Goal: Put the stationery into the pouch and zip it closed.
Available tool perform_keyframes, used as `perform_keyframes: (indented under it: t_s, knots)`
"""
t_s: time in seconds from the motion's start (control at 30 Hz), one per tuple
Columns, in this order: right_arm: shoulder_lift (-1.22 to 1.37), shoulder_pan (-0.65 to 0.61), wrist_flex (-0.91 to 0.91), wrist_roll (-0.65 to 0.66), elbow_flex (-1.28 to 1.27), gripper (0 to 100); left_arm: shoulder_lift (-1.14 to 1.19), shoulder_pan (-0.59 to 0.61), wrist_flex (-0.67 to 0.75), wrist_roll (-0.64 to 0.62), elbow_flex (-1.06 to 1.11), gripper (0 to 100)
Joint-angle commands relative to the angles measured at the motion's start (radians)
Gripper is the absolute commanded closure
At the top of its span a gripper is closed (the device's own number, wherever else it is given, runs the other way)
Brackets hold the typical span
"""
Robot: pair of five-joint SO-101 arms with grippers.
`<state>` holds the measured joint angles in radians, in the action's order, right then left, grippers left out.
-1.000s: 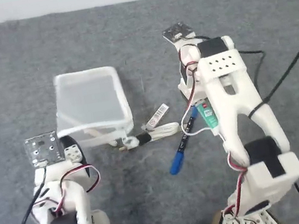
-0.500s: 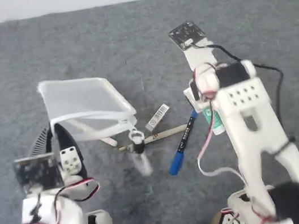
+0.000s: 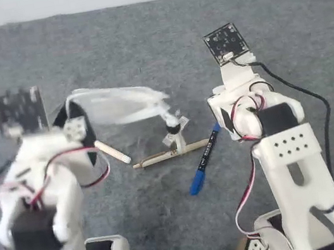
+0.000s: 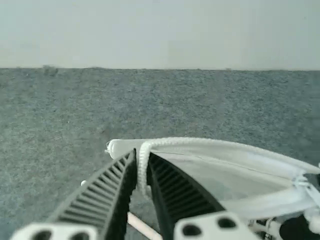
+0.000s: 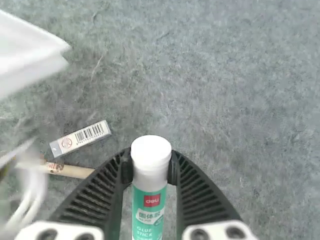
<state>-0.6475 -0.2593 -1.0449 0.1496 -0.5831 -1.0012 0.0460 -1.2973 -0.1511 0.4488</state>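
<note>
Loading step, I'd say: the left gripper is pinched tight on the pouch rim, holding it up, and the right gripper clasps the glue stick. Next, that stick needs lining up over the pouch mouth. The blue pen and pencil lie on the tabletop.

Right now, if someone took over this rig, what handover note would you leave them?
Left gripper: shut on the rim of the pouch, held off the table.
Right gripper: shut on the glue stick, above the table.
Blue pen, wooden pencil and a white stick lie on the table between the arms.
Done: nothing visibly in the pouch.
Left: load every item, then zip it closed.
</note>
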Motion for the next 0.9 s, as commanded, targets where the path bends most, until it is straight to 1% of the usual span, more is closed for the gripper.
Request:
perform_keyframes:
  t_s: [0.0, 0.1, 0.27, 0.4, 0.5, 0.63, 0.87]
  knots:
    - [-0.07, -0.007, 0.015, -0.009, 0.009, 99.2, 0.147, -0.015, 0.0, -0.051, -0.177, 99]
    - [-0.101, -0.007, 0.021, -0.009, -0.011, 99.1, 0.241, -0.011, -0.002, -0.075, -0.242, 99]
    - [-0.217, -0.01, 0.038, -0.011, -0.058, 98.9, 0.353, -0.009, -0.021, -0.133, -0.26, 99]
    - [-0.355, -0.05, 0.038, -0.011, -0.084, 98.9, 0.39, 0.006, -0.028, -0.14, -0.257, 99]
    - [-0.438, -0.099, 0.05, -0.011, -0.084, 99.1, 0.387, 0.029, -0.028, -0.17, -0.255, 99]
    - [-0.527, -0.165, 0.128, -0.008, -0.086, 99.1, 0.394, 0.064, -0.026, -0.173, -0.254, 99]
    - [-0.576, -0.257, 0.371, -0.002, -0.087, 99.1, 0.394, 0.086, -0.028, -0.173, -0.236, 99]
